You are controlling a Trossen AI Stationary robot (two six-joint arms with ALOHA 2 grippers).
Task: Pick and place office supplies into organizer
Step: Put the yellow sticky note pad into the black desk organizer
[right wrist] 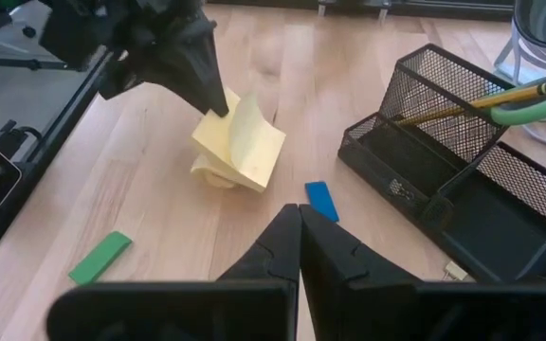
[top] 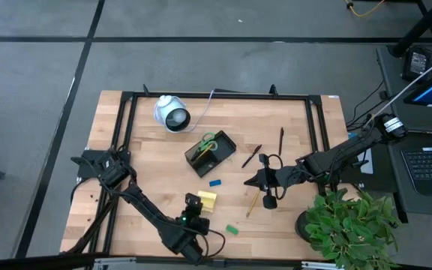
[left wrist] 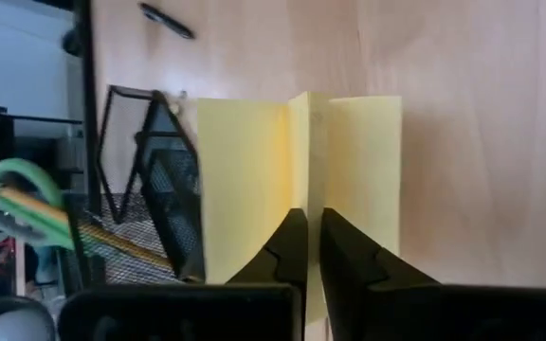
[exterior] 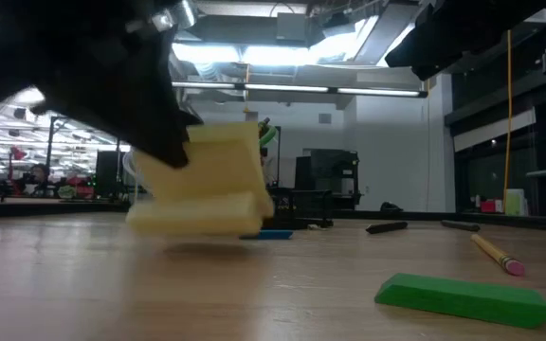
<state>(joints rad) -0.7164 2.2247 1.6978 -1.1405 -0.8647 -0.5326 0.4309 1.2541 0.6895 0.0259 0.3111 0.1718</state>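
The yellow sticky-note pad (top: 208,199) is near the table's front, fanned open, and my left gripper (left wrist: 309,213) is shut on it. The black mesh organizer (top: 211,152) stands mid-table, with green-handled scissors (right wrist: 531,106) and a pencil leaning inside it. A blue block (top: 215,182), a green block (top: 232,229), a pencil (top: 253,202) and two dark pens (top: 250,156) lie flat on the wood. My right gripper (top: 252,181) hovers shut to the right of the blue block and holds nothing. My left gripper pinches some upper sheets of the pad between its two fingers at their raised edge (left wrist: 309,161). It comes slanting down from the table's near left. These sheets stand up, and the rest of the pad (right wrist: 214,170) sags open below them. Whether that part touches the table I cannot tell.
A white round device (top: 172,114) with a cable sits at the far left of the table. A black frame (top: 216,95) runs around the table's edges. A potted plant (top: 351,225) stands at the near right corner. The blue block lies between the pad and the organizer.
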